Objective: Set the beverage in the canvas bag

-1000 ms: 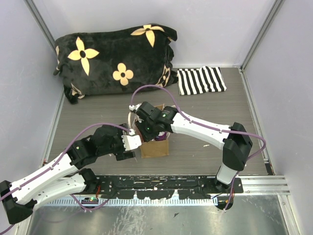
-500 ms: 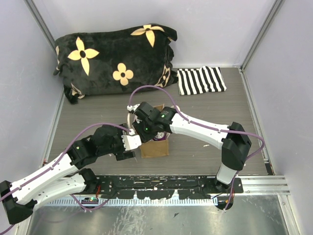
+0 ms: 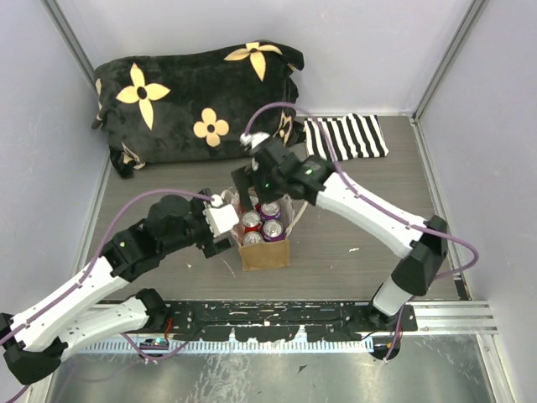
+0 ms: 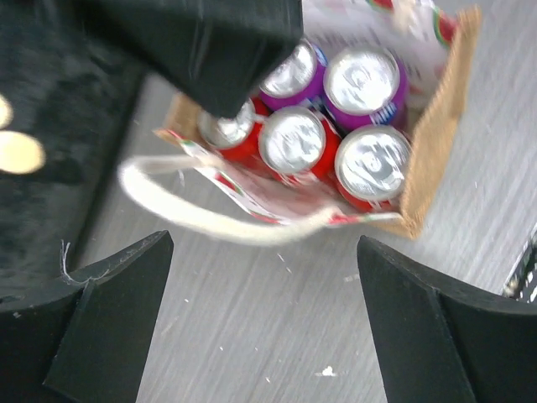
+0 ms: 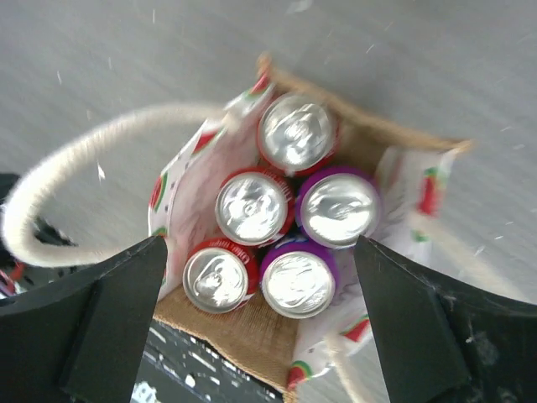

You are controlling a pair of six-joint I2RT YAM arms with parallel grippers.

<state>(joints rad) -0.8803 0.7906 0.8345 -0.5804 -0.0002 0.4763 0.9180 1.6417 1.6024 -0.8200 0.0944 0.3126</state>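
Note:
The canvas bag [image 3: 267, 254] stands upright mid-table, its mouth open. Several beverage cans stand inside it, red ones [image 5: 253, 207] and purple ones [image 5: 338, 209], their silver tops [image 3: 271, 210] showing. My right gripper [image 3: 254, 193] hovers above the bag's far side, open and holding nothing. In its wrist view the right gripper [image 5: 260, 336] looks straight down on the cans. My left gripper [image 3: 231, 225] sits just left of the bag, open and empty. From the left gripper [image 4: 264, 327] I see bare table, with the bag [image 4: 436, 126] and a cream handle [image 4: 193, 214] beyond.
A black pillow with tan flowers [image 3: 197, 96] lies at the back left. A black-and-white striped cloth [image 3: 344, 137] lies at the back right. Grey walls enclose the table, and a metal rail [image 3: 294, 315] runs along the near edge.
My right gripper has opened and lifted out of the bag toward the back, uncovering the cans. The left arm has shifted slightly and stays open beside the bag.

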